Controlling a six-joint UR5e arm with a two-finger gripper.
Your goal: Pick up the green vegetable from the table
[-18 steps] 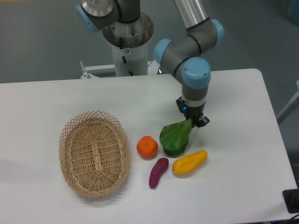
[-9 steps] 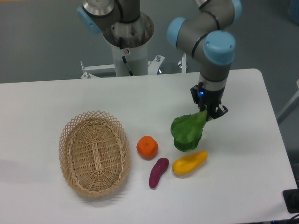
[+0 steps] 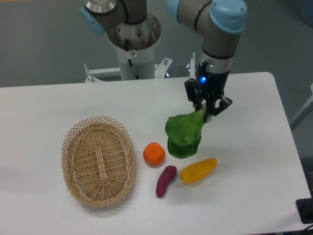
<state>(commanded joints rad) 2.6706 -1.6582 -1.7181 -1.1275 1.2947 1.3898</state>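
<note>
Green vegetable hangs from my gripper, jaws clamped on its pale stalk end, leaves drooping above the table. Orange sits just left of it; yellow vegetable and purple one lie below; basket far left.

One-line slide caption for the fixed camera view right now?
Gripper holds green vegetable by its stalk above the table.

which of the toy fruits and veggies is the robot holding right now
The green vegetable, hanging from the gripper by its stalk end. The orange, purple vegetable and yellow vegetable all lie untouched on the table.
</note>
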